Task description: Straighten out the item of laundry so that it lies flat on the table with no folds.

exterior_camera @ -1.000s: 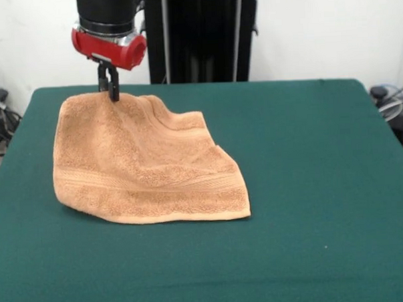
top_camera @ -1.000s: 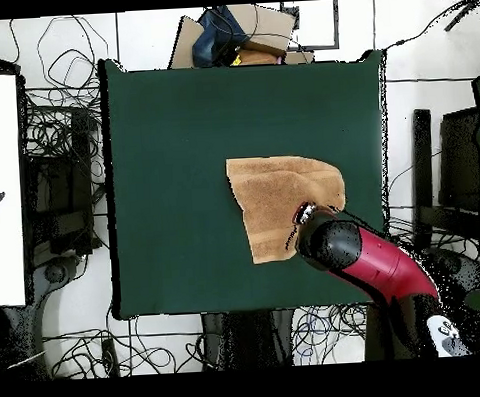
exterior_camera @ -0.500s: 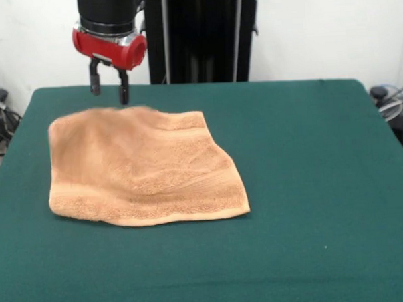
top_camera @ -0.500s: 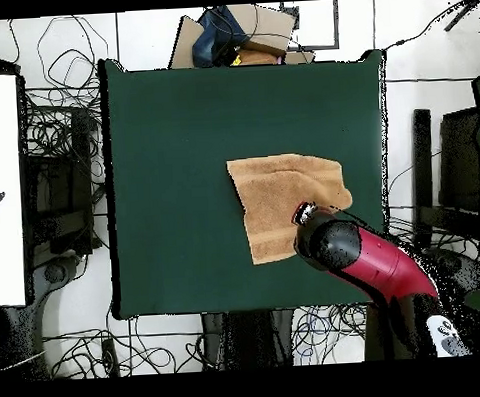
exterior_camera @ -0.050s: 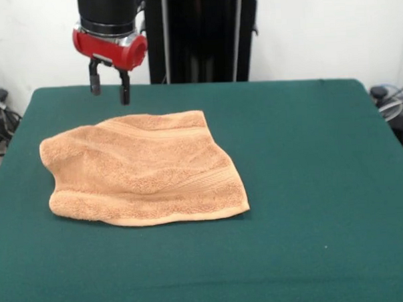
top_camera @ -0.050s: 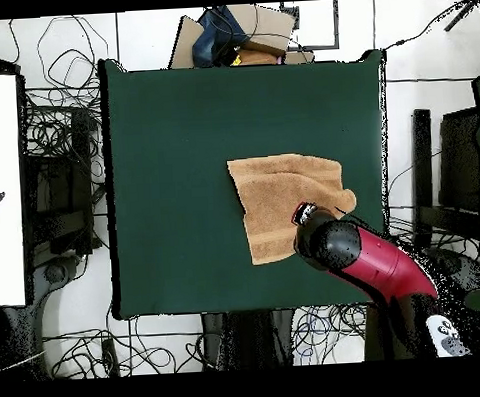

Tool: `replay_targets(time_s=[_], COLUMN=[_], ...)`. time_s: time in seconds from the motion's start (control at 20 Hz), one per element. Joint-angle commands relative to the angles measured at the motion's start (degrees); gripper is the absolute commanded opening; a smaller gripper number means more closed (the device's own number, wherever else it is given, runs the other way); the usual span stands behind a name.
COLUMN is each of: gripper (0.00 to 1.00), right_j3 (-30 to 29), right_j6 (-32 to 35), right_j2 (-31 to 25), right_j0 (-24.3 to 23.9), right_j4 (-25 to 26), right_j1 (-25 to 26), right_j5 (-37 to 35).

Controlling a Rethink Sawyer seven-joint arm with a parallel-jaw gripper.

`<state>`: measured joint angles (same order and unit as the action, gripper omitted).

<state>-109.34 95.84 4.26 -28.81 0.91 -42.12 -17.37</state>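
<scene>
The green tabletop (exterior_camera @ -0.050s: 310, 186) fills the front view, its cloth bare across most of its width. On it lies the towel (exterior_camera @ -0.050s: 142, 168), light orange-tan and roughly square, resting on the felt toward the left side of that view. It is spread out but not flat: low ridges run across its upper half, the left corner is rounded and humped, and the near edge curls slightly. A woven band stripe shows near the right-hand hem. From overhead the towel (top_camera @ -0.050s: 284, 199) sits right of the tabletop's (top_camera @ -0.050s: 172, 170) centre, with one corner reaching toward the right edge and part of it hidden beneath my arm. My pincer (exterior_camera @ -0.050s: 108, 85) hangs above the towel's far edge, clear of the cloth, its two black fingers (exterior_camera @ -0.050s: 125, 93) spread apart and holding nothing. Overhead, only my red and black arm shows over the towel's lower right part. No containers stand on the tabletop.
</scene>
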Motion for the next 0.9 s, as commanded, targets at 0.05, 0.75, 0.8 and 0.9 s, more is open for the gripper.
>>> replay_targets(time_s=[0.05, 0.75, 0.8, 0.9], gripper=[1.0, 1.0, 1.0, 1.0], right_j3=[-1.39, 6.87, 7.46, 9.22], right_j6=[8.73, 4.57, 4.54, 4.08], right_j2=[-2.75, -1.61, -1.77, -1.96], right_j0=[0.94, 3.49, 3.59, 3.78], right_j4=[0.06, 2.53, 2.46, 2.52], right_j1=[1.74, 9.71, 10.32, 11.61], right_j5=[2.25, -1.93, -1.85, -2.05])
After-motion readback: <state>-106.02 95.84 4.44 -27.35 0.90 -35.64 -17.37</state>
